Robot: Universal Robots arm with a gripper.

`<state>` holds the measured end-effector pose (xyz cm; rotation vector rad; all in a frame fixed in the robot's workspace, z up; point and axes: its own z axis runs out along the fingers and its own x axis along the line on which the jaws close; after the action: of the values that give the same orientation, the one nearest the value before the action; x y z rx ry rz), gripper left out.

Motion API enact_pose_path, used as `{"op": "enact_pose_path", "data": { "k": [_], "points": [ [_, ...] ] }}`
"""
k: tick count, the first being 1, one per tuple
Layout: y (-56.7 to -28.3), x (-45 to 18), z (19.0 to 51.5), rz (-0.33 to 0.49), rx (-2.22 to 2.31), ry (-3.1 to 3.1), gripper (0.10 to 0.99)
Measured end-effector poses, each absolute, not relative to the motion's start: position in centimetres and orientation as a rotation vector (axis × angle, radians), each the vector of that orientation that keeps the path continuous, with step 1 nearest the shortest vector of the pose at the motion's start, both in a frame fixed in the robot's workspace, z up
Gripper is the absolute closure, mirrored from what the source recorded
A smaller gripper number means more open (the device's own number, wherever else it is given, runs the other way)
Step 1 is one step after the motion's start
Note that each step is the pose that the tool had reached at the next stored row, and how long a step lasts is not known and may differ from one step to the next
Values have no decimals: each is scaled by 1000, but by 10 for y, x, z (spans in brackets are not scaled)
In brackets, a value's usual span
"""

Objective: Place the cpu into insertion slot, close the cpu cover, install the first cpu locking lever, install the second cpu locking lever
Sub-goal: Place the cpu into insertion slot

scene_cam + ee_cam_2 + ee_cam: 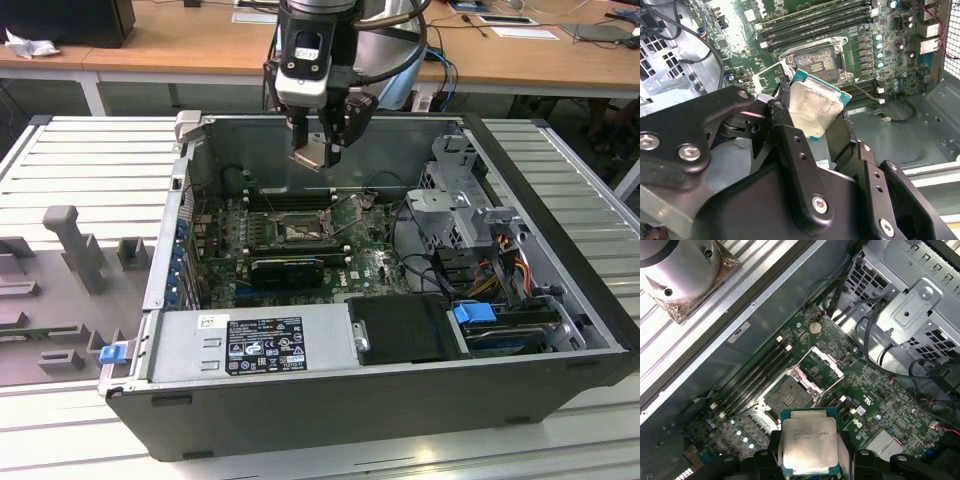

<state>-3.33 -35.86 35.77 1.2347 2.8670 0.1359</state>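
My gripper [318, 150] hangs above the open computer case, shut on the cpu [312, 156], a flat square chip with a pale silver face. In both wrist views the cpu [815, 107] [807, 440] sits clamped between the black fingers [782, 122], tilted and well above the board. The insertion slot [297, 232] [787, 396] [815, 62] lies below on the green motherboard, bare, with its pin field showing. The cpu cover [832, 364] [767, 74] stands flipped open beside the slot.
Long black memory sticks [285, 200] run next to the slot. A metal drive cage [460, 200] with cables fills the case toward the exterior view's right. The power supply [250, 345] lies along the near wall. A grey fixture [75, 250] stands outside the case.
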Motion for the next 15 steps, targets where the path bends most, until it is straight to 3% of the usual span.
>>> {"op": "enact_pose_path", "data": {
  "k": [15],
  "points": [
    [-359,-33,357,134,1382,2794,557]
  ]
}}
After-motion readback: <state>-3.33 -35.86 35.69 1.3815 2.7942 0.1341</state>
